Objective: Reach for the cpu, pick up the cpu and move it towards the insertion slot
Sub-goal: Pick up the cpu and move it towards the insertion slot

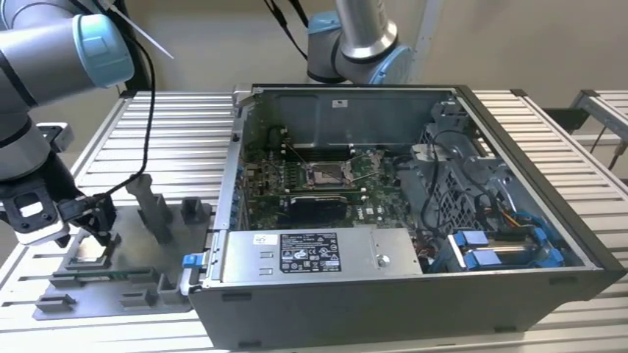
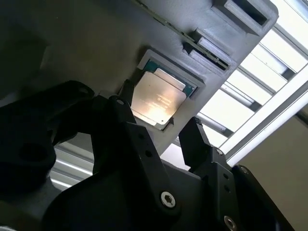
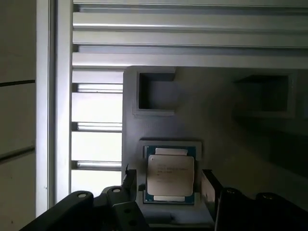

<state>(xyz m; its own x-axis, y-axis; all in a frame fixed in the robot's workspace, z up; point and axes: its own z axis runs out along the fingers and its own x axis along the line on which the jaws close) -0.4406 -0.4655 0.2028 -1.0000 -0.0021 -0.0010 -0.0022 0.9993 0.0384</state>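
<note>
At the lower left of the exterior view the pincer (image 1: 96,234) is held spread, its fingers (image 3: 209,187) set just beside opposite edges of the cpu (image 3: 170,175); the cpu is seated flat in a recess of the grey fixture (image 1: 103,300) on the table (image 1: 167,132); it is judged light, stiff, slick-faced and delicate, best taken by those edges; farther back, mid-frame, the insertion slot (image 1: 329,173) is seen inside the computer case (image 1: 393,309).

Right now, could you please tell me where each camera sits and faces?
Exterior view: off the arm, looking down on the computer case, insertion slot and arm.
First wrist view: at the wrist, facing the cpu squarely; jaws show.
Second wrist view: at the wrist, oblique to the cpu; open jaws flank it.
Both wrist views share the cpu and fixture.
</note>
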